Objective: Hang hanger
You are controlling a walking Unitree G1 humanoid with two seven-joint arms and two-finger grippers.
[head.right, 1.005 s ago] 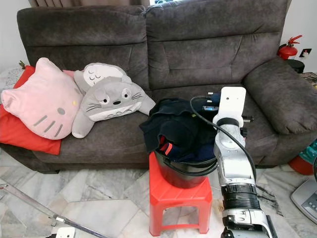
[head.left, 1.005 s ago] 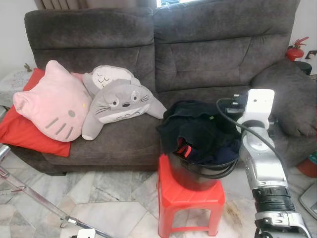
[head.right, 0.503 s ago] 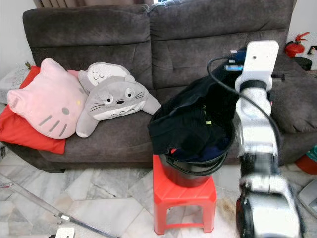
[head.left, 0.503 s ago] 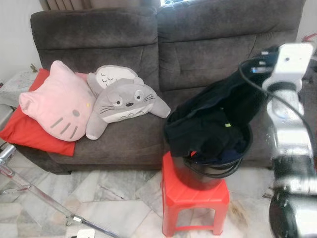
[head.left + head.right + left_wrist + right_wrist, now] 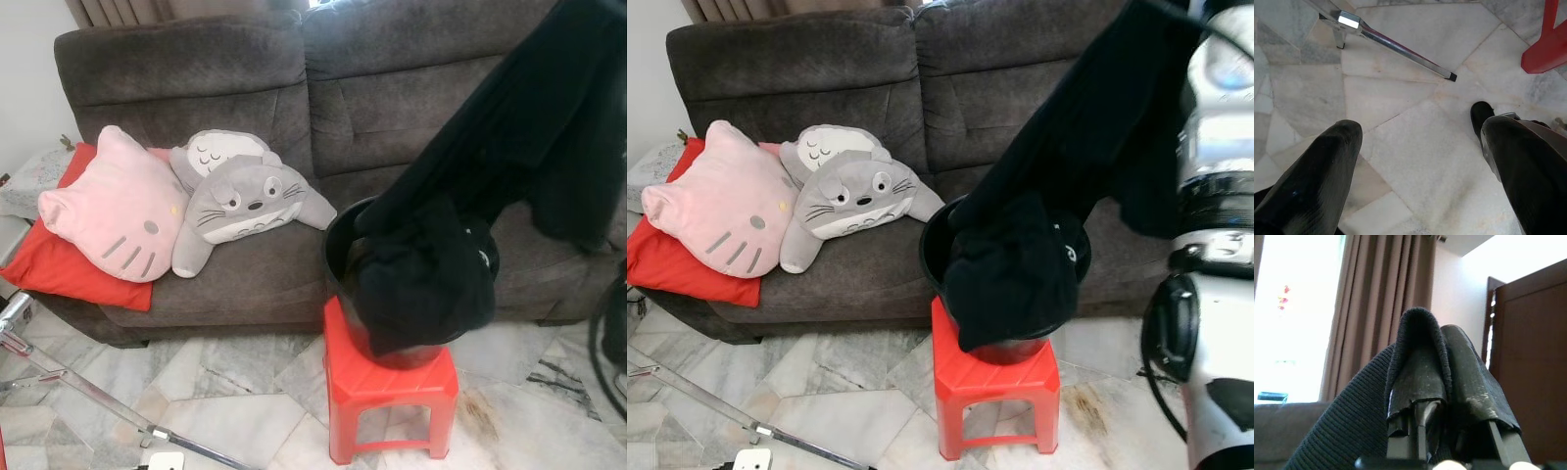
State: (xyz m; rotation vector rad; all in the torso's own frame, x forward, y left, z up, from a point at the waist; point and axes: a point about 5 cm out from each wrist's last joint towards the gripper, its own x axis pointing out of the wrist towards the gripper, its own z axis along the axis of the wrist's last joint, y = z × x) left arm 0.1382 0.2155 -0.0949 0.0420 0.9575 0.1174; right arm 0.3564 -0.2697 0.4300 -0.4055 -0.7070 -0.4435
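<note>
Right gripper (image 5: 1442, 382): fingers pinched on black garment (image 5: 509, 147), raised high right, cloth trailing down into black bucket (image 5: 338, 257) on red stool (image 5: 392, 387). Left gripper (image 5: 1420, 161): fingers spread, empty, above marble floor (image 5: 1400, 88).

no legible text, labels or numbers on anything

A dark grey sofa (image 5: 196, 88) is seen against the wall, with a pink cat-face cushion (image 5: 110, 208) laid over a red cushion (image 5: 44, 257) and a grey plush toy (image 5: 238, 199) leaned just beside them. A red plastic stool (image 5: 392, 392) is set on the marble floor (image 5: 245, 392) before the sofa, and a metal bar (image 5: 78, 387) is laid across the floor well apart from it. Brown curtains (image 5: 1376, 308) and a dark wooden door (image 5: 1533, 357) are shown in the right wrist view.
</note>
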